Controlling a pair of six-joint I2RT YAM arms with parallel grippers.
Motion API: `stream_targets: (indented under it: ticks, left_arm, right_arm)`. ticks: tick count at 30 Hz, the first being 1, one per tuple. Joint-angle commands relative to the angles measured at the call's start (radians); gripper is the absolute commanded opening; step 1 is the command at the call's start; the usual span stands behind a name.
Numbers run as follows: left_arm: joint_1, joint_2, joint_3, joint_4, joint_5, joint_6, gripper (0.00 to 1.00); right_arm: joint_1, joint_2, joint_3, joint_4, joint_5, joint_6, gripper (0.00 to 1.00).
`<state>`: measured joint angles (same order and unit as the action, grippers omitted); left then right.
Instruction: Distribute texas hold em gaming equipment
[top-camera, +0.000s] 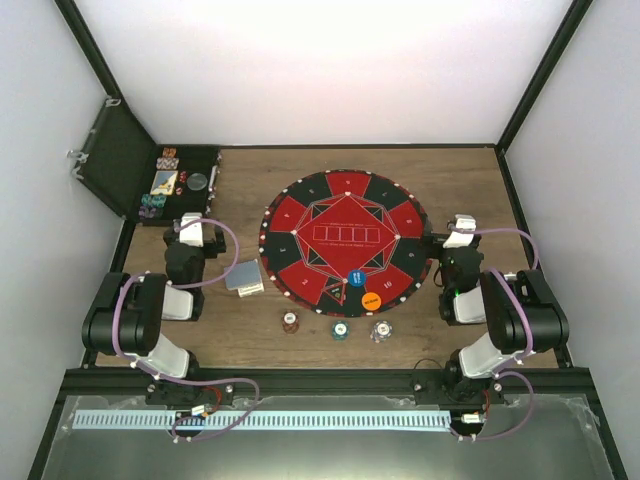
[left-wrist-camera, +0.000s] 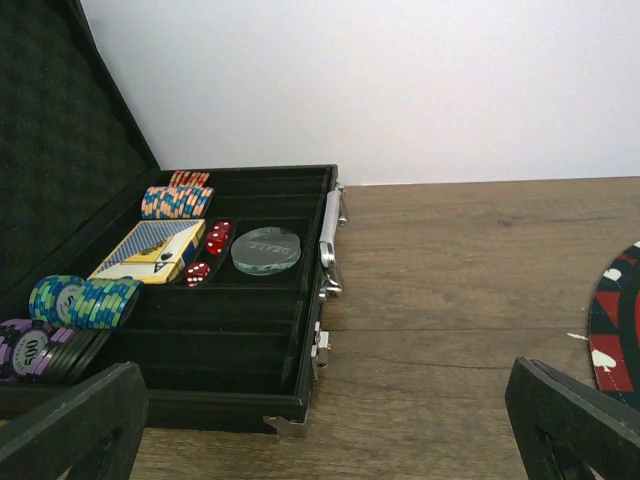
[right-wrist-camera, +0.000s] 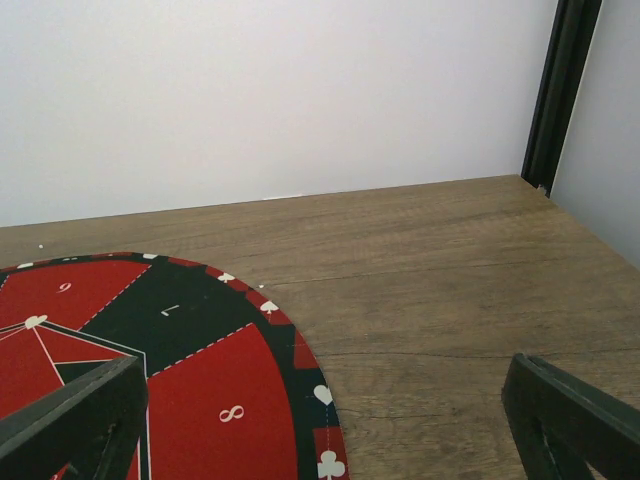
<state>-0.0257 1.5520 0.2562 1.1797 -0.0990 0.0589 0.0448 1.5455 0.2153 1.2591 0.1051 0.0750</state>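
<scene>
Wood-grain table (top-camera: 460, 190) sits between plain white walls. Left gripper (left-wrist-camera: 325, 415) faces the open black case (left-wrist-camera: 290, 390) and right gripper (right-wrist-camera: 325, 415) faces the round red-and-black mat (right-wrist-camera: 200, 400), both spread wide and empty. Grey card deck (top-camera: 244, 277) lies just beside the mat. Three round chips (top-camera: 340, 329) lie near its edge, with blue button (top-camera: 356, 279) and orange button (top-camera: 371, 299) on it.

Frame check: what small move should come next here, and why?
Probably turn the left hand toward the card deck lying on the table just beside it. It and the right hand are open and empty, three chip stacks sit by the mat's near edge, two buttons are on it, but no cards are dealt.
</scene>
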Motion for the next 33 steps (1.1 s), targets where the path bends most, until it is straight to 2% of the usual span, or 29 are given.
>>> stream_targets:
  ticks: [1, 13, 16, 20, 25, 29, 31, 33]
  left_arm:
    - [0.006, 0.005, 0.010, 0.025, 0.002, -0.014, 1.00]
    - [0.009, 0.007, 0.025, -0.004, -0.005, -0.024, 1.00]
    - [0.025, -0.020, 0.032, -0.036, 0.064, -0.019, 1.00]
    - [0.029, -0.167, 0.168, -0.388, 0.126, 0.013, 1.00]
    - [0.053, -0.274, 0.407, -0.851, 0.166, 0.022, 1.00]
    - [0.073, -0.313, 0.558, -1.166, 0.236, 0.011, 1.00]
    - [0.073, -0.333, 0.613, -1.295, 0.256, 0.029, 1.00]
    - [0.074, -0.361, 0.644, -1.398, 0.281, 0.052, 1.00]
  right_arm:
    - [0.001, -0.005, 0.004, 0.034, 0.005, -0.010, 1.00]
    - [-0.005, -0.007, 0.005, 0.032, -0.009, -0.003, 1.00]
    - [-0.015, -0.067, 0.019, -0.042, 0.037, 0.029, 1.00]
    - [-0.017, -0.209, 0.105, -0.325, 0.165, 0.102, 1.00]
    - [-0.017, -0.392, 0.203, -0.585, 0.174, 0.242, 1.00]
    - [-0.016, -0.427, 0.383, -0.873, 0.128, 0.307, 1.00]
    - [-0.020, -0.433, 0.448, -1.004, 0.161, 0.440, 1.00]
    - [-0.028, -0.448, 0.474, -1.066, 0.029, 0.471, 1.00]
